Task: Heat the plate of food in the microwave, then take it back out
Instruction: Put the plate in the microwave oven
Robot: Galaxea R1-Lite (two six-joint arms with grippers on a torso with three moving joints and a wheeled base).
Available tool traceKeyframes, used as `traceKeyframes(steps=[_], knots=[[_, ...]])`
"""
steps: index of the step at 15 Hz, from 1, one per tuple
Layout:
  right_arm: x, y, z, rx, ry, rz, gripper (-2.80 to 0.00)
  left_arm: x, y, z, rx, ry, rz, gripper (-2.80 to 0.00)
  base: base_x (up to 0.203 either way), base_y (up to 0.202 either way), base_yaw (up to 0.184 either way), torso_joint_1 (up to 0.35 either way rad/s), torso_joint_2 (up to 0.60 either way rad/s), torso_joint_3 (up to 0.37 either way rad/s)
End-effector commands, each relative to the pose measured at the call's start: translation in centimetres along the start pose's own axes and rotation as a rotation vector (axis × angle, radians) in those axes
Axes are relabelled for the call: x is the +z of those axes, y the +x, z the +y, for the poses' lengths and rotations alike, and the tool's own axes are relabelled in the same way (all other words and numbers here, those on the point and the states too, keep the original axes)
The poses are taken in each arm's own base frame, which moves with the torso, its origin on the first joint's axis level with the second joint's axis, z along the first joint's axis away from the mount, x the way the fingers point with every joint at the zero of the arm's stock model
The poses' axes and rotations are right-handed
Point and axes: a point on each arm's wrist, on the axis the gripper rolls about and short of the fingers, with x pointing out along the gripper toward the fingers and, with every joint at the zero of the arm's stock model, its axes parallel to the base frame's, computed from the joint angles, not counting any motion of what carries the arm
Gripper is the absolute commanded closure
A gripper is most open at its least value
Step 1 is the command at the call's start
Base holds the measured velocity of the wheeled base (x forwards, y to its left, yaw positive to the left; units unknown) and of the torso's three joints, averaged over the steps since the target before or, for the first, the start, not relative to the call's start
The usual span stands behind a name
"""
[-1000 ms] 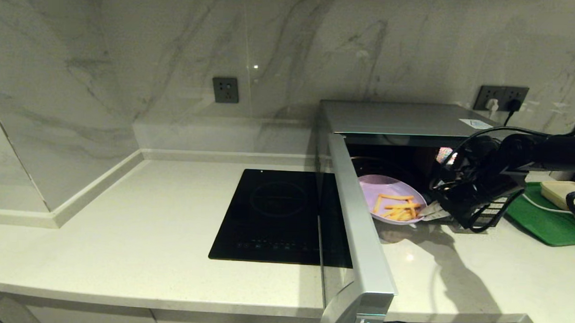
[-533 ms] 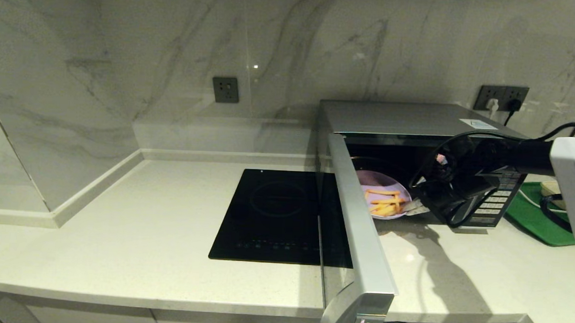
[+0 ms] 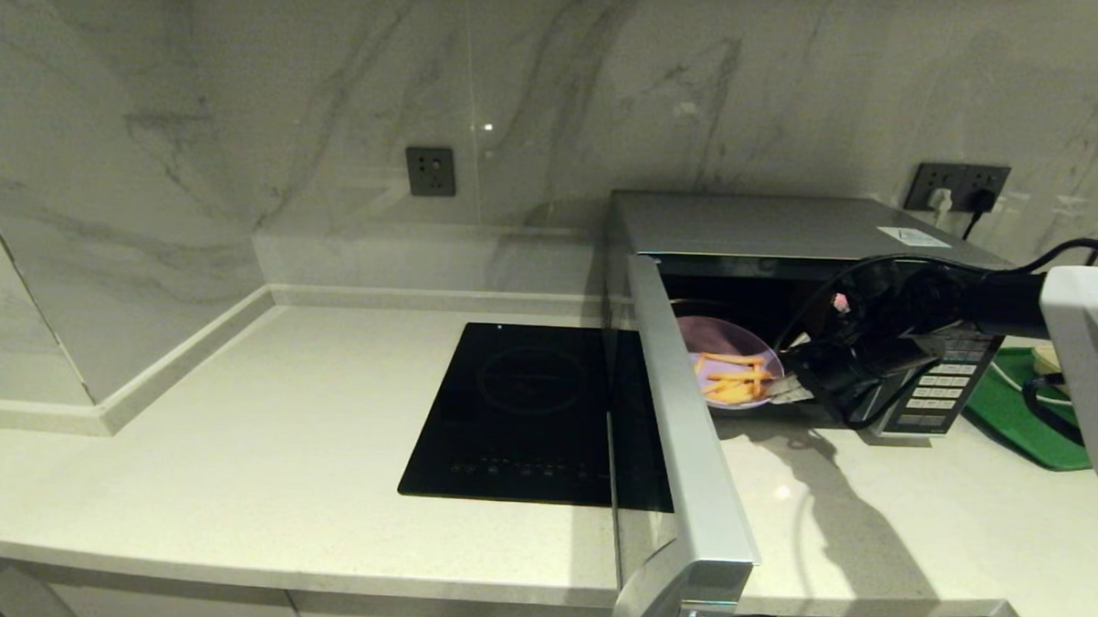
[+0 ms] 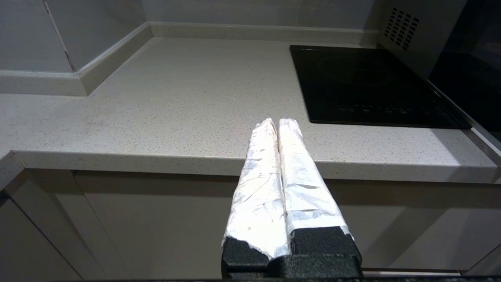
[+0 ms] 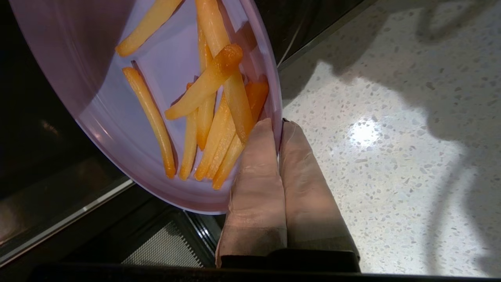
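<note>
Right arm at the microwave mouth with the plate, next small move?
Probably carry the pale-lavender plate of fries deeper into the silver-grey microwave: the right gripper pinches its rim, and the plate straddles the open doorway, its near edge overhanging the sill.

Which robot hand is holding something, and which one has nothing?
The right hand is holding something: it pinches the rim of the plate of food at the open microwave. The left hand is shut on nothing, down by the counter edge.

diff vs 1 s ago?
The right pincer, shut on the plate of food, carried it back through the microwave opening, deeper inside. Grip unchanged, door open as before. Left pincer parked, shut, at the counter edge.
</note>
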Motion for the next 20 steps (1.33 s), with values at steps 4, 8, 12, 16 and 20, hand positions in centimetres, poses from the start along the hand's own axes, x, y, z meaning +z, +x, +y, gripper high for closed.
traceKeyframes(steps=[4, 8, 12, 16, 20], knots=[[0.6, 0.7, -0.1, 0.025, 0.053, -0.031, 0.0, 0.0, 0.0, 0.0, 0.0, 0.0, 0.0, 0.0, 0.0, 0.0, 0.0, 0.0, 0.0, 0.0], [1.0, 0.4, 0.3, 0.061, 0.075, -0.058, 0.0, 0.0, 0.0, 0.0, 0.001, 0.0, 0.0, 0.0, 0.0, 0.0, 0.0, 0.0, 0.0, 0.0], [1.3, 0.9, -0.1, 0.06, 0.098, -0.062, 0.0, 0.0, 0.0, 0.0, 0.0, 0.0, 0.0, 0.0, 0.0, 0.0, 0.0, 0.0, 0.0, 0.0], [1.4, 1.6, -0.3, 0.041, 0.098, -0.086, 0.0, 0.0, 0.0, 0.0, 0.002, 0.0, 0.0, 0.0, 0.0, 0.0, 0.0, 0.0, 0.0, 0.0], [1.7, 2.3, -0.3, 0.044, 0.094, -0.131, 0.0, 0.0, 0.0, 0.0, 0.0, 0.0, 0.0, 0.0, 0.0, 0.0, 0.0, 0.0, 0.0, 0.0]])
